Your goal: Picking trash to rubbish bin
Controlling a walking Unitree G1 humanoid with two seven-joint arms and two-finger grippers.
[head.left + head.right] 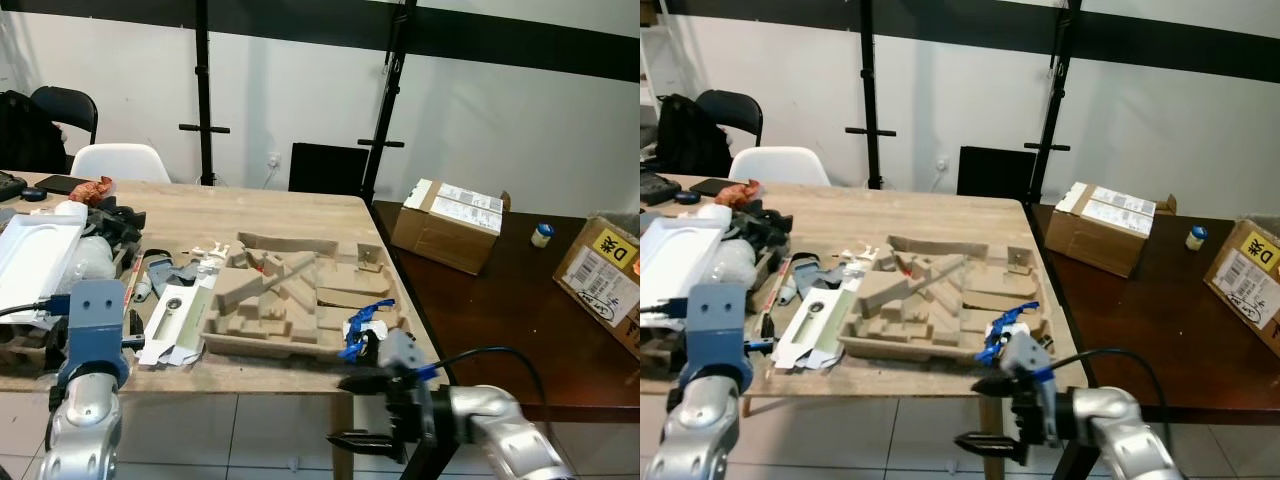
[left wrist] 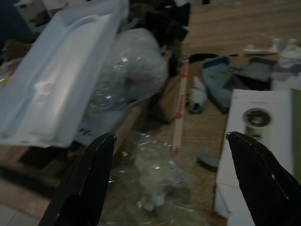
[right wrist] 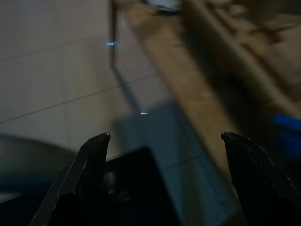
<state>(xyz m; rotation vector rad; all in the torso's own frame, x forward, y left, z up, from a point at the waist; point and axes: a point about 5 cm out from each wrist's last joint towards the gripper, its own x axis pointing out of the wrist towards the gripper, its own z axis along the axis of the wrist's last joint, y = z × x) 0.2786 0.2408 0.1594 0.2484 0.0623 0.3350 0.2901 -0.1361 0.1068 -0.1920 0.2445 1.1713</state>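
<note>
Trash: scattered across the near half of the wooden table [image 1: 290,205]. Principal item, a moulded pulp packing tray [image 1: 300,295], brown, lying flat by the table's front edge; its ridges and hollows lie at angles. A scrap of blue tape or plastic [image 1: 365,322] sits at the tray's near right corner. Just left of the tray, a flat white carton [image 1: 180,320] with a round printed mark, then small grey plastic parts [image 2: 225,80] and a thin red-and-white stick [image 2: 179,106]. Further left, crumpled clear plastic film [image 2: 141,70] and a white plastic tray [image 1: 35,255], tilted, resting on a dark heap.

Left gripper [image 2: 171,179]: fingers spread wide, above the clear film at the table's near left edge.

Right gripper [image 1: 365,410]: fingers spread, below and just in front of the table edge, over tiled floor [image 3: 56,70], near the blue scrap.

Adjoining dark table [image 1: 500,310]: two cardboard boxes [image 1: 450,225], closed, labelled; a small bottle [image 1: 541,234] between them.
</note>
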